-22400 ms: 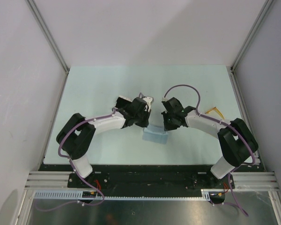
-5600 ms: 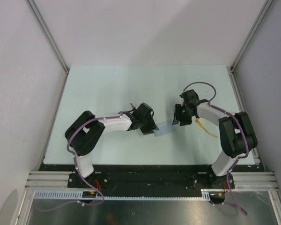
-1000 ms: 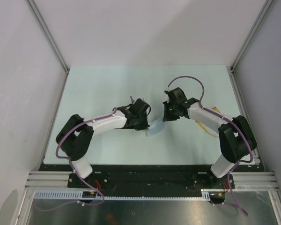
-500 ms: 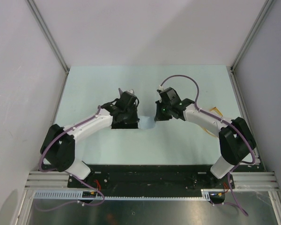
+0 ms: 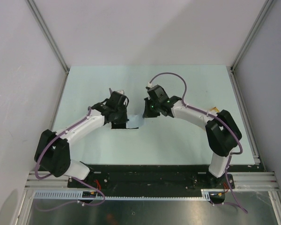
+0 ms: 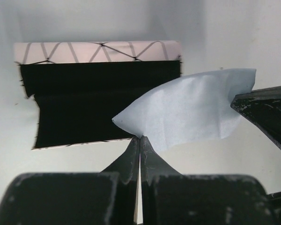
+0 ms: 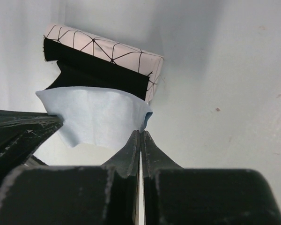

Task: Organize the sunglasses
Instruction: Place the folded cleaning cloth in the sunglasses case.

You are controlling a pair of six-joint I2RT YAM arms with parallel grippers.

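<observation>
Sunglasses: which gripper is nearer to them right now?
Right. The right gripper pinches the blue cloth mid-table, left of the sunglasses that peek out beside its forearm; the left gripper holds the cloth's other end, further left.

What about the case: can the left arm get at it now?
Probably not yet. The case lies open close ahead of the left gripper, but that gripper is shut on the cloth, whose other corner the right gripper pinches.

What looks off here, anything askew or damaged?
Nothing damaged. Only oddity: the blue cloth hangs spread out between left pincer and right pincer, each shut on a corner, near the open case.
</observation>
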